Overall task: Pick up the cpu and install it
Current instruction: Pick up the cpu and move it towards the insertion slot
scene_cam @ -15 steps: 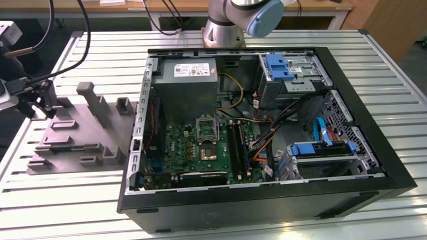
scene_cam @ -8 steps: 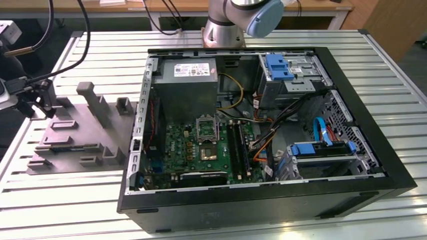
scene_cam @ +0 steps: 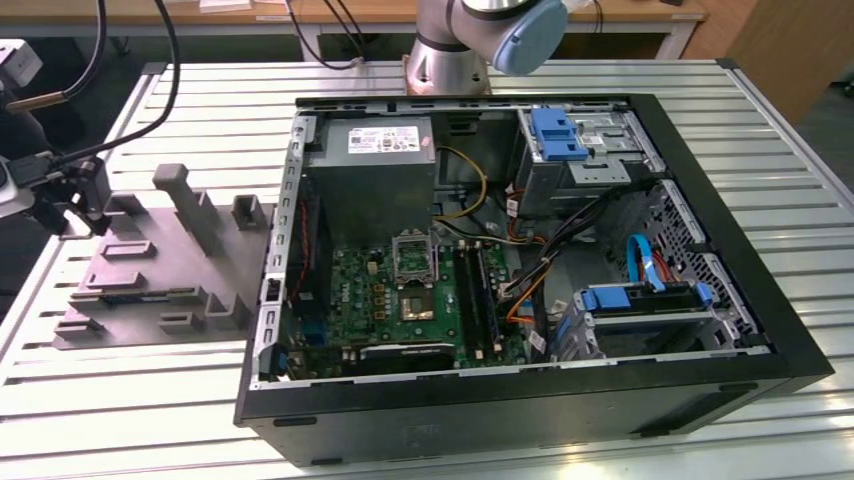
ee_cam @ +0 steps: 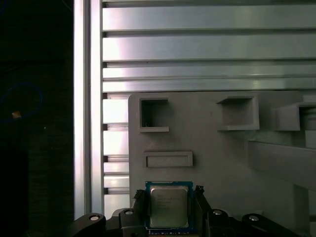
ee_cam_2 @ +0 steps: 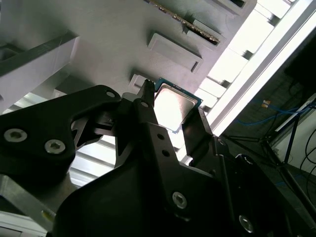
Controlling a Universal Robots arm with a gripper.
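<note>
Saw a slatted silvery metal table [scene_cam: 120,400]. Found lying flat on it an open black computer case [scene_cam: 534,410] and, just beside that on the exterior view's left, a grey moulded tray [scene_cam: 147,270]. Noted the arm's base [scene_cam: 447,65] standing at the table's edge beyond the case.

On table [ee_cam: 197,44]: tray [ee_cam: 222,163]; cpu [ee_cam: 169,206] in hand [ee_cam: 169,193], apparently just above it.
</note>
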